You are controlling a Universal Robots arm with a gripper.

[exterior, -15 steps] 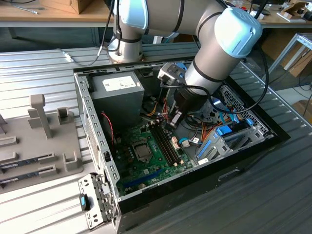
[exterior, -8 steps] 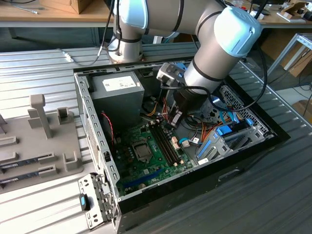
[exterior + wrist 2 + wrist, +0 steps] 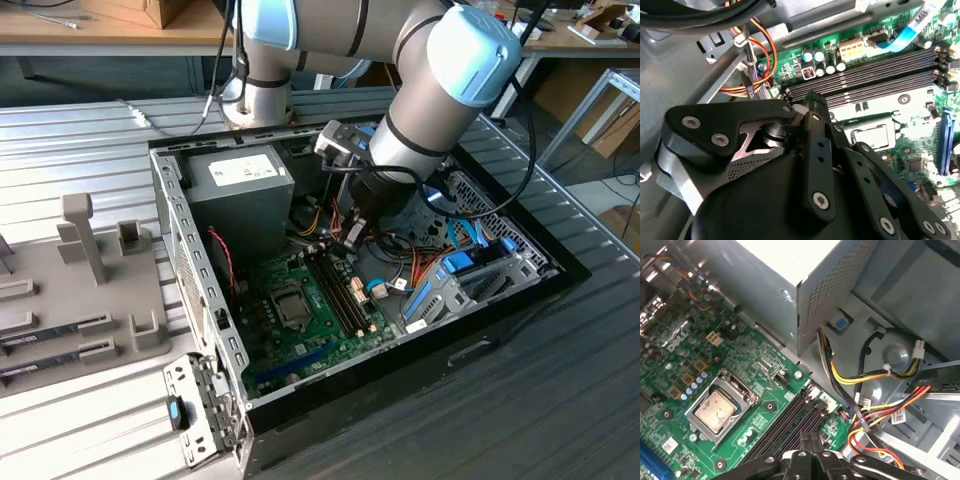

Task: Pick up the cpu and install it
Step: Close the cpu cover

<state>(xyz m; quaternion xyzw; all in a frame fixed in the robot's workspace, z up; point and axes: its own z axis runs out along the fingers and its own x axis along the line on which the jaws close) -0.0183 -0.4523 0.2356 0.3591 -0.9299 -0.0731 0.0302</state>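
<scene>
From the exterior view's left I see the grey rack [image 3: 70, 290] with its upright posts on the desk [image 3: 90, 135], then the open computer case [image 3: 190, 290] lying flat, with the grey power supply [image 3: 245, 195] in its far corner. Next comes the green board [image 3: 300, 320] on the case floor, and in the middle of it the socket [image 3: 292, 308] with its metal frame. The cpu [image 3: 715, 410] sits in that socket, its silvery top showing inside the frame in the first wrist view; I judge it placed, though I cannot tell whether the frame is locked over it.

Further right run the long dark memory slots [image 3: 340, 290], and my gripper [image 3: 352, 235] hangs above them, beside the socket and not over it. In the first wrist view its two fingertips [image 3: 805, 442] stand pressed together with nothing between them.

To do this step well, I would check that the chip lies flat and square in its frame. I would keep clear of the bundle of orange and yellow wires [image 3: 875, 415] near the slots, and move slowly near the delicate board.
</scene>
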